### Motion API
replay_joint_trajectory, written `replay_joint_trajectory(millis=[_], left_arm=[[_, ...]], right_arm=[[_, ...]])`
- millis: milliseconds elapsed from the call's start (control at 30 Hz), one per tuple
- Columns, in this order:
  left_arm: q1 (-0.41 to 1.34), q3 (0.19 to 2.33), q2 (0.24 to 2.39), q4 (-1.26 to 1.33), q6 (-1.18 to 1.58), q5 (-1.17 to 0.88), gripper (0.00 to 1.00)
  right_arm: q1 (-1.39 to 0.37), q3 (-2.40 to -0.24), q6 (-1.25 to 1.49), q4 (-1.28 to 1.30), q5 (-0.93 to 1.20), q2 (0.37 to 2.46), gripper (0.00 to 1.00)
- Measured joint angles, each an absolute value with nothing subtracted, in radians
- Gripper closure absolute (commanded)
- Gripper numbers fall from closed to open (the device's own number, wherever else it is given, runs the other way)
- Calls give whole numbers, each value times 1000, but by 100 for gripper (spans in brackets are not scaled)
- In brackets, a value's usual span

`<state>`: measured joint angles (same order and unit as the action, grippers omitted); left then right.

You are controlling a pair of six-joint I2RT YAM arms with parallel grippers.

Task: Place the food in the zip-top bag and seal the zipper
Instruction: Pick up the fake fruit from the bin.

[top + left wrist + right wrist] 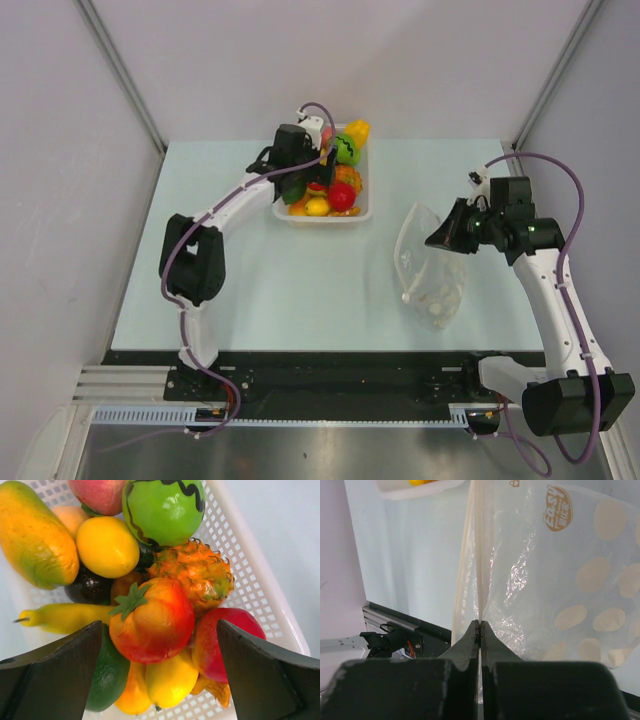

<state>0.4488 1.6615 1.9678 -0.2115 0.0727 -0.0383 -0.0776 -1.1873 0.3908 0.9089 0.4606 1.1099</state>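
Fingers point(467, 650) of the right gripper point(480, 625) pinch together on an edge of the crinkly see-through zip-top bag point(545, 580), well to the right of the white slotted plastic basket point(250, 580). Glossy toy food point(150, 620) is piled in that basket. The left gripper point(157, 630) hangs just over it, spread wide, holding nothing. The basket rests on the pale green table point(300, 270).

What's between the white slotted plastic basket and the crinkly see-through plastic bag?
Nothing. In the top external view, only bare pale tabletop separates the white slotted plastic basket from the crinkly see-through plastic bag.
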Motion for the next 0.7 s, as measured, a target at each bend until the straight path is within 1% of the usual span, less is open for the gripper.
replay_joint_trajectory(millis=[267,333,367,433,467,533,567,633,667,700], left_arm=[[449,1699,2051,-233,83,-54,2],[445,1700,2057,-233,89,-55,5],[444,1701,2058,-235,91,-55,10],[444,1710,2061,-243,93,-55,15],[444,1710,2061,-246,94,-55,21],[443,1711,2061,-249,98,-54,26],[442,1711,2061,-250,97,-56,34],[441,1711,2061,-250,99,-59,42],[441,1711,2059,-249,103,-60,51],[440,1711,2055,-251,104,-64,55]], right_arm=[[-83,-1165,392,888,487,1109,100],[-86,-1165,392,884,492,1109,100],[-86,-1165,392,883,496,1109,100],[-89,-1165,393,882,503,1109,100],[-90,-1165,393,881,507,1109,100],[-91,-1165,393,879,514,1109,100],[-91,-1165,393,878,518,1109,100],[-91,-1165,393,875,532,1109,100],[-92,-1165,393,875,538,1109,100],[-93,-1164,395,872,549,1109,100]])
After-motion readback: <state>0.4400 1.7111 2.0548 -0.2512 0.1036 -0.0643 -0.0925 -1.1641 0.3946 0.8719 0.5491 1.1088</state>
